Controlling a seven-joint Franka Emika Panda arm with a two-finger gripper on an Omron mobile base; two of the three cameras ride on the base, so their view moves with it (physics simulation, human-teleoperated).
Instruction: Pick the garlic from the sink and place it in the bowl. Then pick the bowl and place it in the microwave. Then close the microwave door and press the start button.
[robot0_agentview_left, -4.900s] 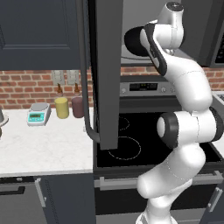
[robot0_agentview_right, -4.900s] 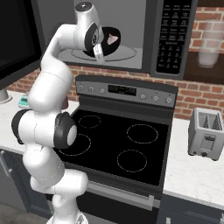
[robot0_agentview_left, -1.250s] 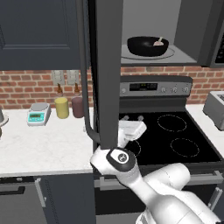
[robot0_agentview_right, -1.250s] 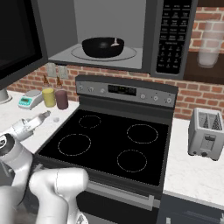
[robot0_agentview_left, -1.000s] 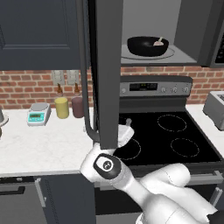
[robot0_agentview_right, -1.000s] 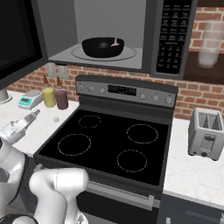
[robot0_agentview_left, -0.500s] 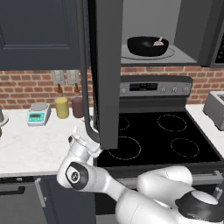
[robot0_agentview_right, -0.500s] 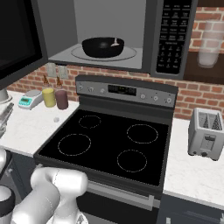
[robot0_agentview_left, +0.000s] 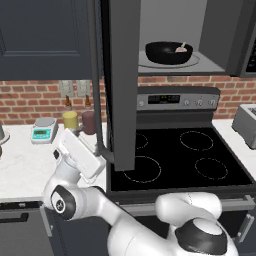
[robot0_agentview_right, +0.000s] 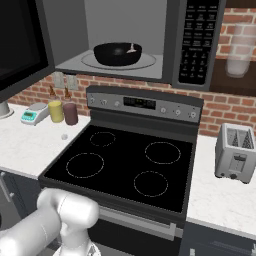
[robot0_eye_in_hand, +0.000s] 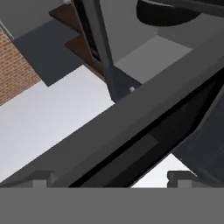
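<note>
The microwave (robot0_agentview_right: 125, 30) stands open above the stove. On its turntable sits the black bowl (robot0_agentview_left: 167, 52) (robot0_agentview_right: 117, 53) with the pale garlic (robot0_agentview_left: 181, 48) (robot0_agentview_right: 131, 48) inside. The microwave door (robot0_agentview_left: 122, 85) (robot0_agentview_right: 20, 45) juts out edge-on, its long bar handle (robot0_agentview_left: 96, 75) on the left side. My gripper (robot0_agentview_left: 95, 150) is low on the door's left, beside the foot of the handle. In the hand view the gripper (robot0_eye_in_hand: 113, 179) is open, fingertips (robot0_eye_in_hand: 41, 177) wide apart, and the door's dark edge (robot0_eye_in_hand: 144, 118) crosses close in front. The button panel (robot0_agentview_right: 195, 40) is on the right.
A black stovetop (robot0_agentview_left: 180, 160) (robot0_agentview_right: 125, 160) lies under the microwave. A small scale (robot0_agentview_left: 42, 131), a yellow canister (robot0_agentview_left: 70, 120) and a dark red one (robot0_agentview_left: 88, 121) stand on the white counter (robot0_agentview_left: 25, 160) at left. A toaster (robot0_agentview_right: 235, 152) is at right. Dark cabinets (robot0_agentview_left: 45, 40) hang above.
The arm has come down from the microwave and swung left around the open door; the hand now sits on the door's outer side by the handle. The bowl, tilted at the gripper before, now sits level with the garlic in it.
</note>
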